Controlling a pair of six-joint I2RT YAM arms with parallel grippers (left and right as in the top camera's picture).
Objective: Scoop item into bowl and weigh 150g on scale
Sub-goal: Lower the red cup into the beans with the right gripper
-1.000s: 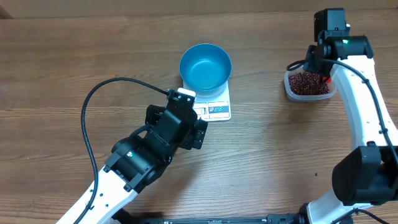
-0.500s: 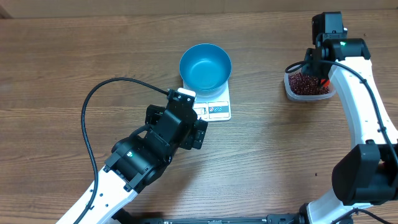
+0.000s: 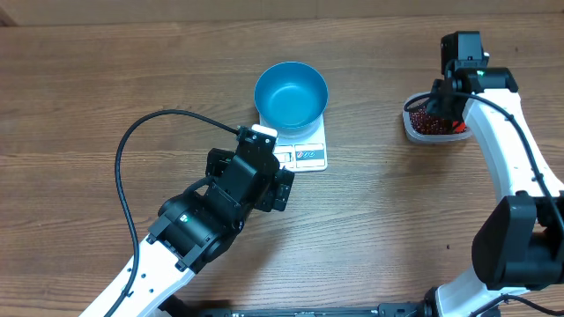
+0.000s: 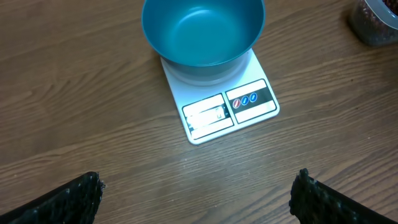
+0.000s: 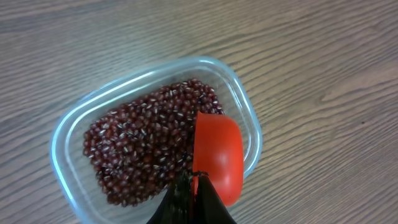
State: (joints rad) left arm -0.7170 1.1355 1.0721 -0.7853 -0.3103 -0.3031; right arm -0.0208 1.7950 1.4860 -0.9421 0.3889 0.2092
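The blue bowl [image 3: 291, 94] [image 4: 202, 31] stands empty on the white scale [image 3: 308, 155] [image 4: 231, 112]. My left gripper [image 3: 264, 172] [image 4: 198, 186] hovers just in front of the scale, open, with only bare table between its fingers. Dark red-brown beans [image 3: 430, 117] [image 5: 140, 146], the item, fill a clear plastic tub [image 3: 414, 132] [image 5: 62, 134] at the right. My right gripper [image 3: 449, 104] [image 5: 194, 182] is over the tub, shut on the handle of a red scoop [image 5: 219, 155]. The scoop's rounded back faces up at the tub's right edge, touching the beans.
A black cable [image 3: 132, 150] loops over the table to the left arm. The right arm's white links [image 3: 511, 167] run down the right side of the wooden table [image 3: 397, 220].
My right wrist has come down towards the tub, tilting the scoop towards the beans. The left arm, bowl and scale have not moved.
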